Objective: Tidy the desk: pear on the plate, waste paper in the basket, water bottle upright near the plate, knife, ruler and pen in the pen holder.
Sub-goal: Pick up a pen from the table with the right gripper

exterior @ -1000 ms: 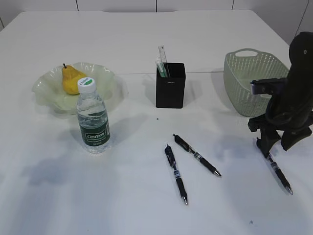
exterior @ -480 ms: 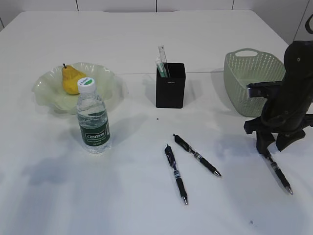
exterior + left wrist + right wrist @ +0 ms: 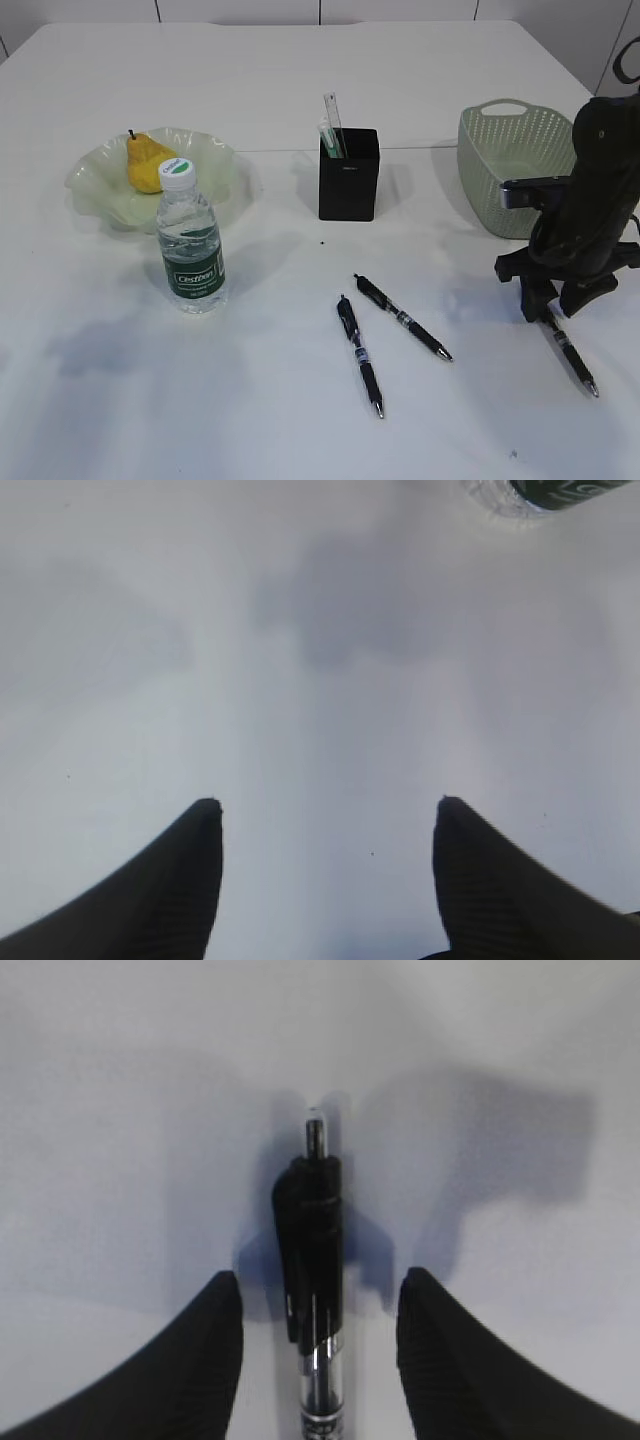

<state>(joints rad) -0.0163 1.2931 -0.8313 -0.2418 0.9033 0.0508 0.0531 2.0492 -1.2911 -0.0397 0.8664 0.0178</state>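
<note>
My right gripper spread, fingers straddling the rightmost black pen on the desk, not pinching. Left gripper spread over bare desk. Water bottle upright. Farther: plate with pear, pen holder, basket.

A plain robot test bench made up like an office; a broad white desk carries a black pen holder, loose pens and a green basket; pale panelled walls stand behind.
</note>
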